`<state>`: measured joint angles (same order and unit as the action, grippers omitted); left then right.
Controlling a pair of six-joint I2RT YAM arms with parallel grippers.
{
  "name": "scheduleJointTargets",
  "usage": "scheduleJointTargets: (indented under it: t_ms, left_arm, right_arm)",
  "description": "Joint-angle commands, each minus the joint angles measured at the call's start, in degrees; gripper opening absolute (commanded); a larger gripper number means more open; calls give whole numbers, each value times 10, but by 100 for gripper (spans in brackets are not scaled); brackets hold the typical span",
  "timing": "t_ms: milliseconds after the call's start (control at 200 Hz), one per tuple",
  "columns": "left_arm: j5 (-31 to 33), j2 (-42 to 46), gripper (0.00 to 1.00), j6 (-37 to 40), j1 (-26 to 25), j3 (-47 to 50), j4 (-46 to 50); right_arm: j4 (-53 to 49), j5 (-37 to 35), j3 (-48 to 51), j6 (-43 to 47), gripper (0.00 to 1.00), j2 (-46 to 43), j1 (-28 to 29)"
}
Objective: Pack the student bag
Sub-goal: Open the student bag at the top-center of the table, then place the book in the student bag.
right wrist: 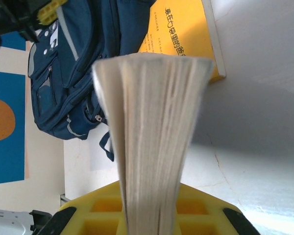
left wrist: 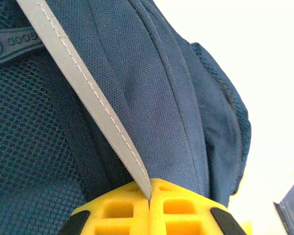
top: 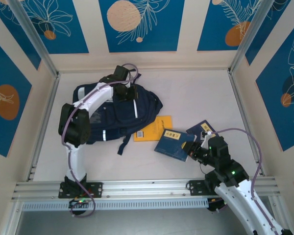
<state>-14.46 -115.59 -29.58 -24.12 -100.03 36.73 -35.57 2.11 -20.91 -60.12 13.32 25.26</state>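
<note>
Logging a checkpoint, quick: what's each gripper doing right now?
Left gripper: closed on the grey stripe of the student bag.
Right gripper: closed on a book.

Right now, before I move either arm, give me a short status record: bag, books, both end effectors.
bag: lying on the table, rear left
left end effector: shut on the bag's grey stripe
right end effector: shut on a blue book, page edges facing its camera
yellow book: flat, beside the bag
second blue book: on the table, right of the held one
bag contents: cannot tell
</note>
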Motion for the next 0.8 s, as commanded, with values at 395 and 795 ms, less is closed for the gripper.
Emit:
scheduleJointTargets:
  t_ms: [395, 795]
  left_arm:
    - [-92, 300, 0, 6, 18, 45, 85]
    - [-209, 379, 0, 58, -2, 181, 78]
  right_arm:
    - [-7, -18, -93, 67, 0, 30, -5]
    - [75, 62, -112, 61, 0, 65, -5]
